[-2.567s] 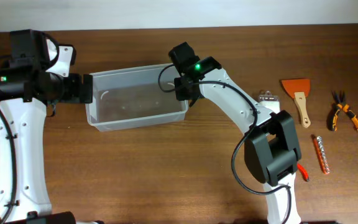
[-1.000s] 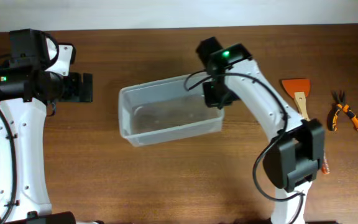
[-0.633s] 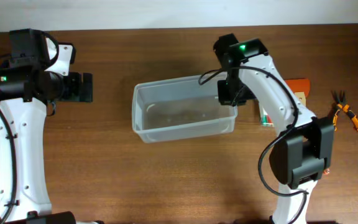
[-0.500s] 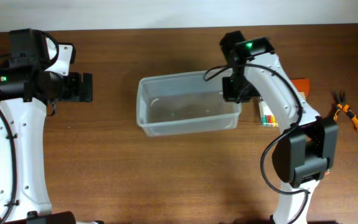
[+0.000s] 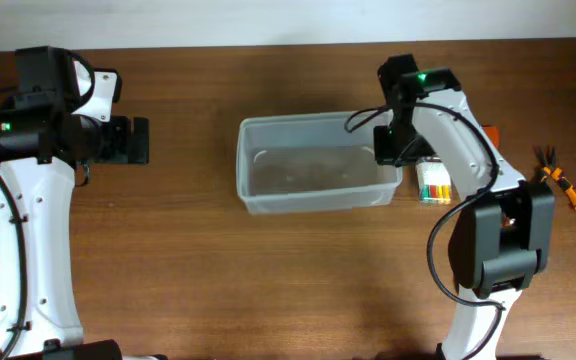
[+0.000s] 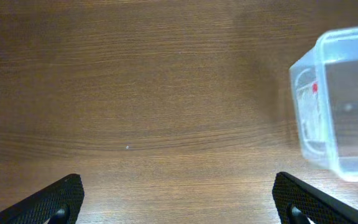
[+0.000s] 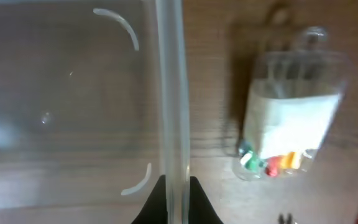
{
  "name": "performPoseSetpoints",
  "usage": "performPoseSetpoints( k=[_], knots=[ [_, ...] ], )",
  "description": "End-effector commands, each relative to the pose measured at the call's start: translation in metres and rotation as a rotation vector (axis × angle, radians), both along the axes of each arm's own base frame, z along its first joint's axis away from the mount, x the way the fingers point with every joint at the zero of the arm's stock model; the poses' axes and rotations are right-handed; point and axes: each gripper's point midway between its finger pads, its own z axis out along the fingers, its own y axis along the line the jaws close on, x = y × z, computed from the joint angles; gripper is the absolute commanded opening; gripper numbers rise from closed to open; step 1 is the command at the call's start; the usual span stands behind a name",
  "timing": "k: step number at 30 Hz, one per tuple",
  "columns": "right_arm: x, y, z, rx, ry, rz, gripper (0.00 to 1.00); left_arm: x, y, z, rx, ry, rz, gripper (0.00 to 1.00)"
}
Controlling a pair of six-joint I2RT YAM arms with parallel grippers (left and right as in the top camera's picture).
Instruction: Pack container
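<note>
The clear plastic container stands empty at the table's middle. My right gripper is shut on its right wall. In the right wrist view the black fingertips pinch that rimmed wall from both sides. My left gripper is open and empty, well left of the container. In the left wrist view only the container's left end shows at the right edge, and the left gripper hangs over bare wood.
A clear blister pack with small coloured pieces lies just right of the container and also shows in the right wrist view. An orange scraper is mostly hidden behind the right arm. Orange-handled pliers lie at the far right.
My right gripper has dragged the container to the right, away from the left gripper. The left arm has stayed put.
</note>
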Motion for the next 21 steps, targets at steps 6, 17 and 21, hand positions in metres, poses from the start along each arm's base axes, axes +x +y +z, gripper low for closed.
performPoseSetpoints(
  k=[6,17,21],
  knots=[
    [-0.014,0.005,-0.005,0.027,0.043,0.064,0.04,0.004,-0.001,0.002,-0.015,-0.010,0.001,0.99],
    [-0.027,0.021,-0.005,0.028,0.084,0.077,0.04,0.005,-0.001,0.003,-0.014,-0.017,0.001,0.99],
    [-0.026,0.024,-0.005,0.029,0.078,0.072,0.04,0.005,-0.001,0.003,-0.019,-0.016,0.009,0.99]
  ],
)
